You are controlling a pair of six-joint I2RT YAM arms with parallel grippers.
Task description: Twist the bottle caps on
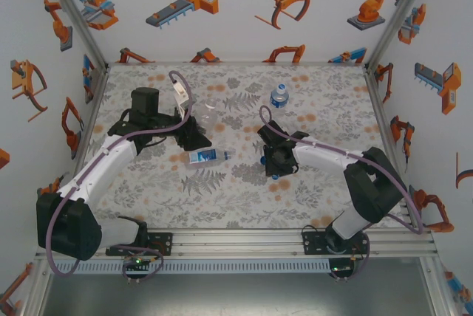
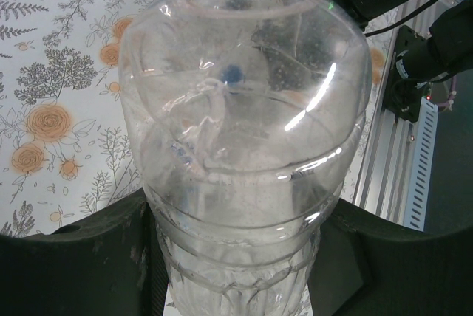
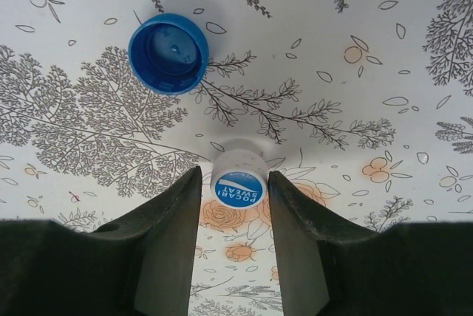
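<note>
Left hand (image 2: 236, 257) clamps a clear bottle (image 2: 244, 109) — right hand (image 3: 235, 176) straddles white cap (image 3: 240, 183) on open mat (image 3: 369, 35), grip unclear.

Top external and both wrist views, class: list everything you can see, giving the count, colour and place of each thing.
unlabelled bottle: one, clear, clamped in the left gripper
lying bottle: one, clear with a blue label, on its side at mid-mat
upright bottle: one, clear with a blue label, standing towards the far side of the mat
blue cap: one, blue, open side up on the mat
white cap: one, white with a blue printed top, on the mat between the right gripper's fingers
mat: one, white with grey ferns and orange flowers, covering the table
left gripper: one, black, shut on the unlabelled bottle
right gripper: one, black, straddling the white cap; grip unclear
</note>
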